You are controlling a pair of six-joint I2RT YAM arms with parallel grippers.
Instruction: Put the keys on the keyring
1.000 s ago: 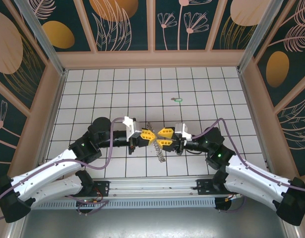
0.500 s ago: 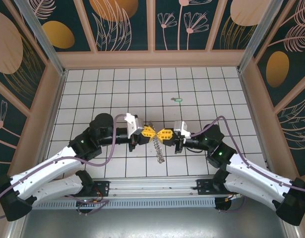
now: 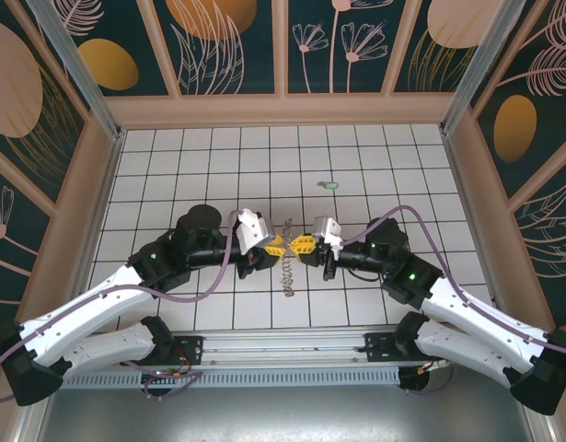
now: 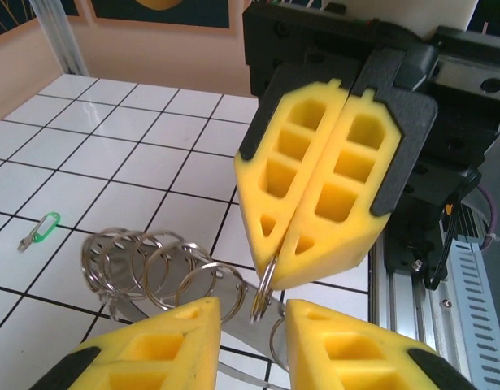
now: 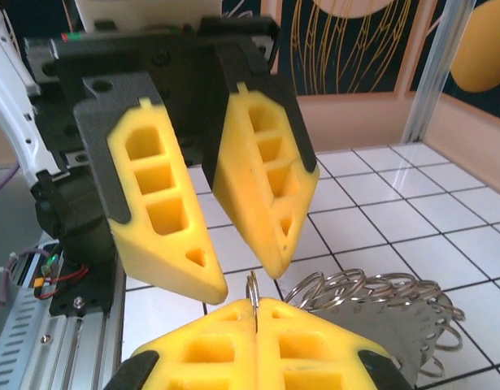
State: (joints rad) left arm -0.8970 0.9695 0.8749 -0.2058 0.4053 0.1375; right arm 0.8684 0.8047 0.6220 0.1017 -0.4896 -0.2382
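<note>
Left wrist view: left gripper (image 4: 251, 311) now spreads its jaws and lets go; right gripper (image 4: 276, 258), jaws pressed together, pinches the keyring (image 4: 152, 268) alone, probably freeing left for the key (image 4: 41, 230).

White tiled floor (image 3: 190, 166), floral wall panels (image 3: 356, 46), 2 metal posts (image 3: 75, 69), possibly slotted rail (image 3: 292, 378)

I work inside a robot test cell, a lab rig rather than any lived-in room. Under me lies a white gridded floor (image 3: 218, 157), boxed in by wood-framed walls. Printed panels (image 3: 236, 46) of pale plants on dark teal stand at twelve o'clock, with more of the same at nine and three. Bare aluminium posts (image 3: 73, 64) rise at the far corners, and at six o'clock I am bolted to a metal mounting rail (image 3: 283, 345).
</note>
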